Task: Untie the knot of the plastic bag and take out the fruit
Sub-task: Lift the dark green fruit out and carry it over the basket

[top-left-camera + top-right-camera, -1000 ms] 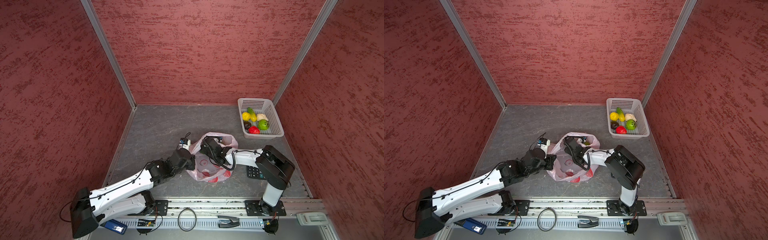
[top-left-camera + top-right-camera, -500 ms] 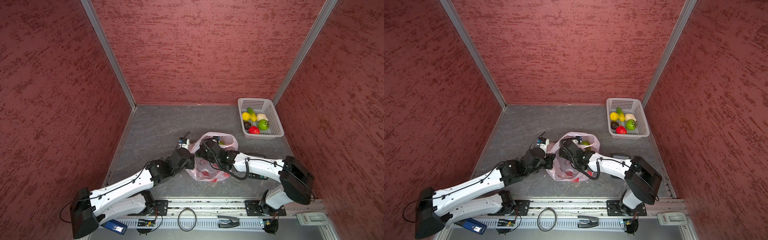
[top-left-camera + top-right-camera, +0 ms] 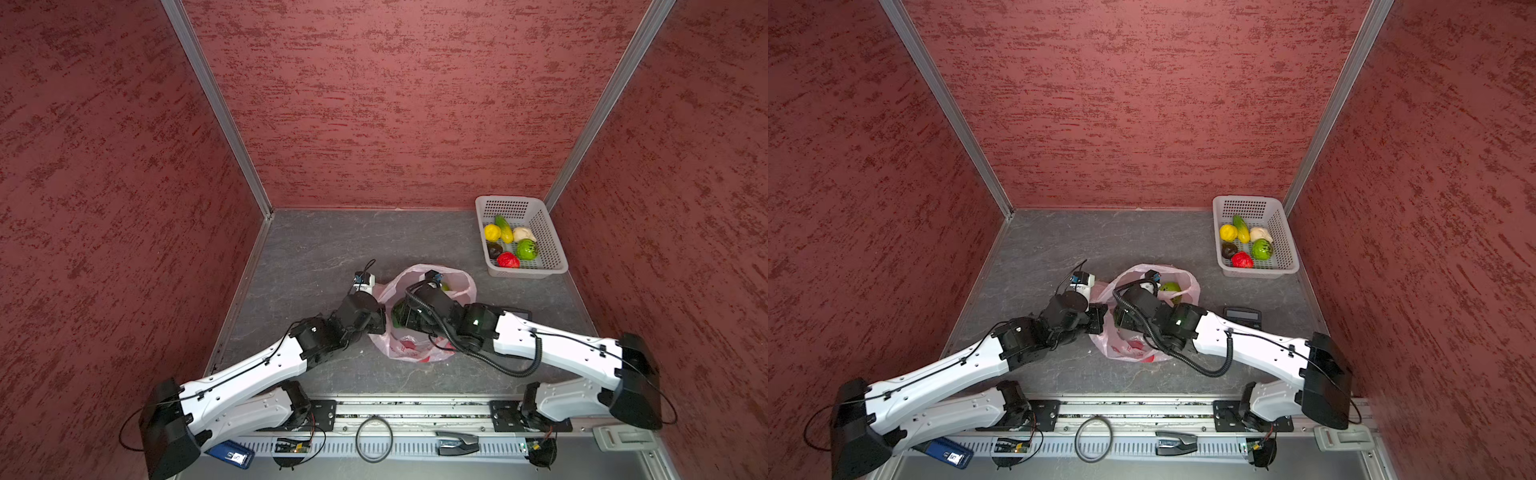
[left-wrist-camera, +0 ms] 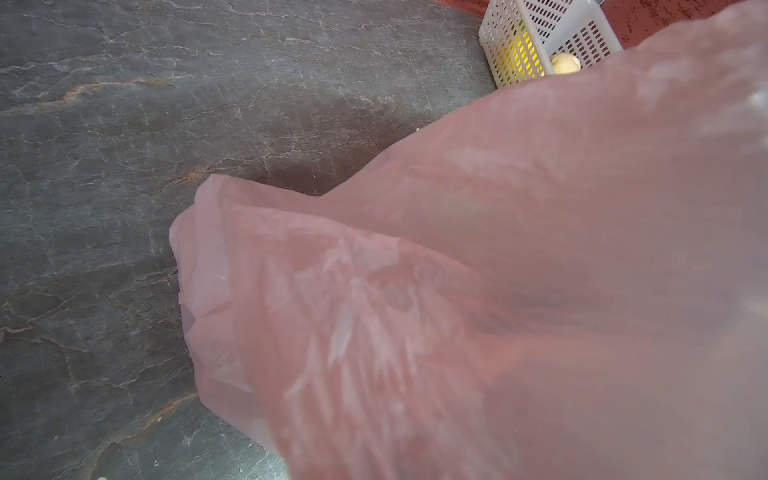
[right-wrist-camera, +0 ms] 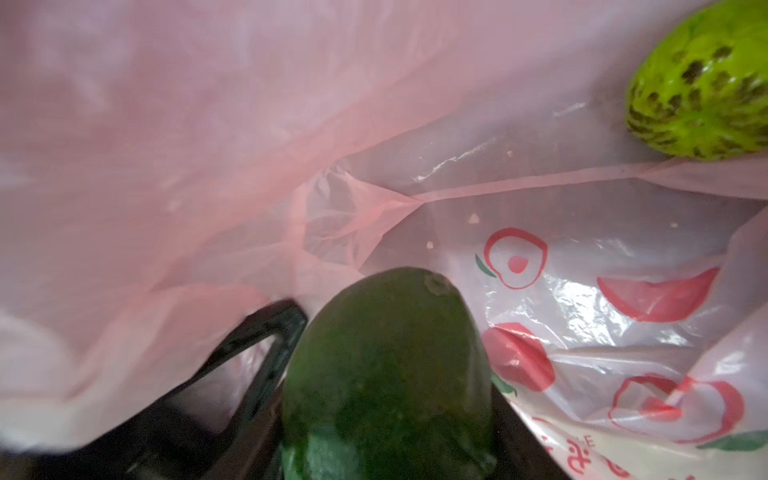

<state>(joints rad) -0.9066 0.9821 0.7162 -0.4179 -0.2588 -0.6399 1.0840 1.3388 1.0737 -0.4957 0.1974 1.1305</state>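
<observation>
Three red walls [image 3: 395, 104] enclose grey floor [image 3: 316, 257]; left pincer [image 3: 379, 324] pinches plastic bag [image 3: 415, 349], right pincer [image 3: 402, 316] clasps dark green fruit [image 5: 390, 365].

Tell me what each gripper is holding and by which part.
The right gripper holds the dark green fruit by its wide end, inside the bag. The left gripper is shut, apparently pinching the bag's left edge.

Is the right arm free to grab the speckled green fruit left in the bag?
Probably not yet: the right gripper is full, holding the dark green fruit. The speckled green fruit lies uncovered inside the open plastic bag.
</observation>
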